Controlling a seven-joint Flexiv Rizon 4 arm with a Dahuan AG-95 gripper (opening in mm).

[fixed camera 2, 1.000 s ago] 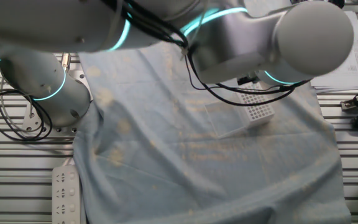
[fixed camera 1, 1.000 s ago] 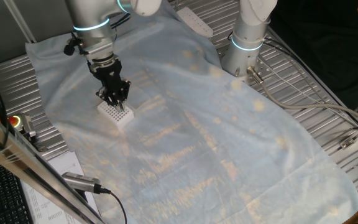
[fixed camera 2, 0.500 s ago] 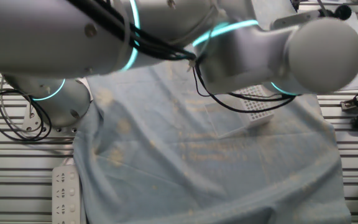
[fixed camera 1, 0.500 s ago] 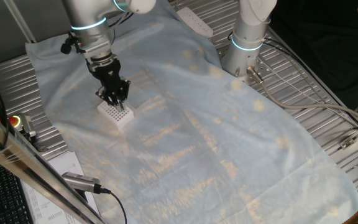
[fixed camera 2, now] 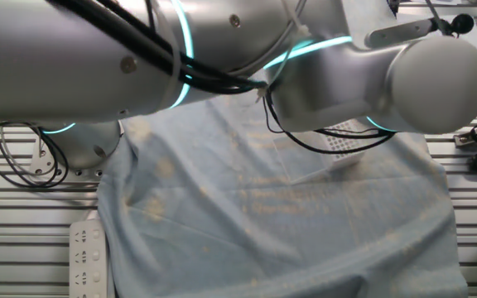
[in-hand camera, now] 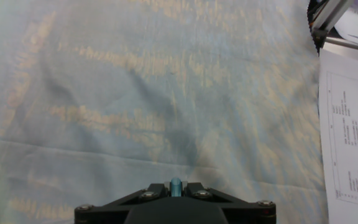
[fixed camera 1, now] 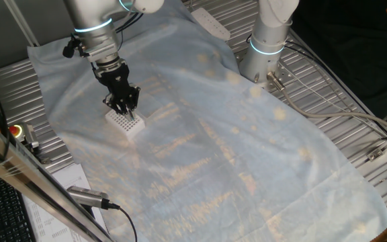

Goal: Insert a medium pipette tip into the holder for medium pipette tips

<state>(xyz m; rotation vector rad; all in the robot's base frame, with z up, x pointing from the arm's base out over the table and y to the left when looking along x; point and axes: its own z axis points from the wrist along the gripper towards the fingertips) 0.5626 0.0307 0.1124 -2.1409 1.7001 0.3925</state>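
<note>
**Gripper holding pipette tip directly above holder**

Gripper (fixed camera 1: 125, 107): seen from one fixed view, it hangs low over the holder for medium pipette tips (fixed camera 1: 126, 123), its black fingers pointing down at the block's top face. Whether anything touches the grid cannot be determined from this view.

Gripper state: in the hand view, the jaws stand nearly together, with the medium pipette tip (in-hand camera: 176, 185) clamped between them. Only a short teal stub of the tip shows at the bottom edge; the rest is hidden.

Holder: a white square block with a grid of dark holes, resting on the pale blue cloth (fixed camera 1: 234, 141) near its left side. In the other fixed view the arm (fixed camera 2: 222, 50) covers the upper part of the frame, and only part of the holder's perforated top (fixed camera 2: 344, 139) shows beneath it.

Surroundings: a printed paper sheet (in-hand camera: 351, 137) lies beside the cloth at the right of the hand view. A white power strip (fixed camera 1: 210, 23) lies at the cloth's far edge.
</note>
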